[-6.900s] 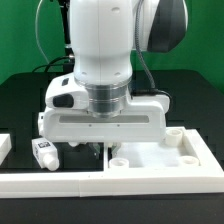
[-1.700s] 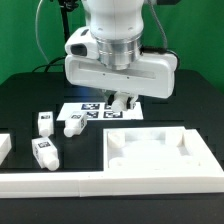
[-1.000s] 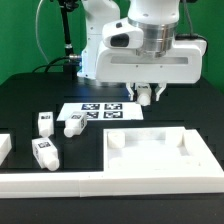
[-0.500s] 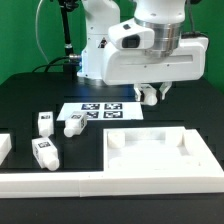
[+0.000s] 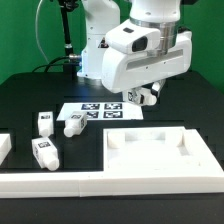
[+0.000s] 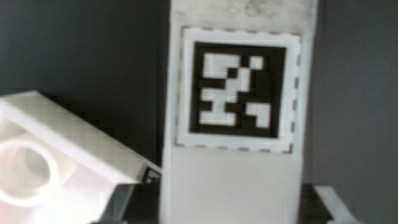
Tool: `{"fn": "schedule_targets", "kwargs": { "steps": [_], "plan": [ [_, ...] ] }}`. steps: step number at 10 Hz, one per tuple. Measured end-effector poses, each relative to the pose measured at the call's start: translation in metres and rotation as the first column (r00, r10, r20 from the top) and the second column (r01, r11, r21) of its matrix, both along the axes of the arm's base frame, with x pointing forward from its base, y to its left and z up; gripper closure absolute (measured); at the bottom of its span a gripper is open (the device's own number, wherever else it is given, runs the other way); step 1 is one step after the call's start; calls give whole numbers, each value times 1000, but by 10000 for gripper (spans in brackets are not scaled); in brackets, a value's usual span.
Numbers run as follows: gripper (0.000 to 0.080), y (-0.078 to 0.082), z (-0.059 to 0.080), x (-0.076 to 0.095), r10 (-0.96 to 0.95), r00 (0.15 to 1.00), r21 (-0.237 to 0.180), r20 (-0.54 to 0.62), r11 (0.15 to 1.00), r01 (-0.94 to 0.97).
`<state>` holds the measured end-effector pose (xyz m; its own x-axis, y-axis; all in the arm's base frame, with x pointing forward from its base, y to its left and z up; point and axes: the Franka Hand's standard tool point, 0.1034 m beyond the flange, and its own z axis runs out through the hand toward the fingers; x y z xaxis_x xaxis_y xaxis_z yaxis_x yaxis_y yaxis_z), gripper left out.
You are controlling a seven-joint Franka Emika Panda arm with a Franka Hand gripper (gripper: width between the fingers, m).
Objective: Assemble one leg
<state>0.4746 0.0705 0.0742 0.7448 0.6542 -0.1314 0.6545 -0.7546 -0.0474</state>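
Note:
My gripper (image 5: 143,97) is shut on a white leg (image 5: 146,95) and holds it in the air above the marker board (image 5: 100,111), with the hand turned. In the wrist view the held leg (image 6: 237,120) fills the middle and shows a black-and-white tag, between my gripper (image 6: 231,205) jaws. Three more legs lie on the black table at the exterior view's left: one (image 5: 44,122), a second (image 5: 72,125) and a third (image 5: 43,153). The large white tabletop part (image 5: 160,152) lies at the front right; a corner of it shows in the wrist view (image 6: 54,150).
A low white rim (image 5: 60,184) runs along the table's front edge. A small white piece (image 5: 4,146) sits at the exterior view's far left. A black stand with cables (image 5: 66,40) is behind the arm.
The gripper has risen from the tabletop part and moved to the exterior view's right, and now has a leg in it. In the last half second the hand has turned.

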Motion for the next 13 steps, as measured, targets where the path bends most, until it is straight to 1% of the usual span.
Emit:
{"fn": "schedule_targets", "kwargs": {
  "steps": [1,2,3,4,7,8,9,10,11,12,13],
  "plan": [
    [515,13,-5,-5,186,982,13,39,982,-186],
    [515,27,-6,-10,355,934,18,39,934,-356],
    [515,40,-3,-9,500,865,12,39,865,-501],
    [515,42,2,-8,546,837,15,46,837,-547],
    [515,36,-1,-8,672,740,24,34,740,-673],
    [515,35,-1,-8,725,688,30,30,687,-726],
    [515,43,-5,-11,823,565,23,63,565,-825],
    [515,51,-9,-21,885,457,13,89,458,-889],
    [515,49,-10,-23,911,405,21,80,405,-914],
    [515,47,-10,-22,926,369,18,75,369,-929],
    [515,44,-10,-21,950,305,17,65,304,-952]
  ]
}}
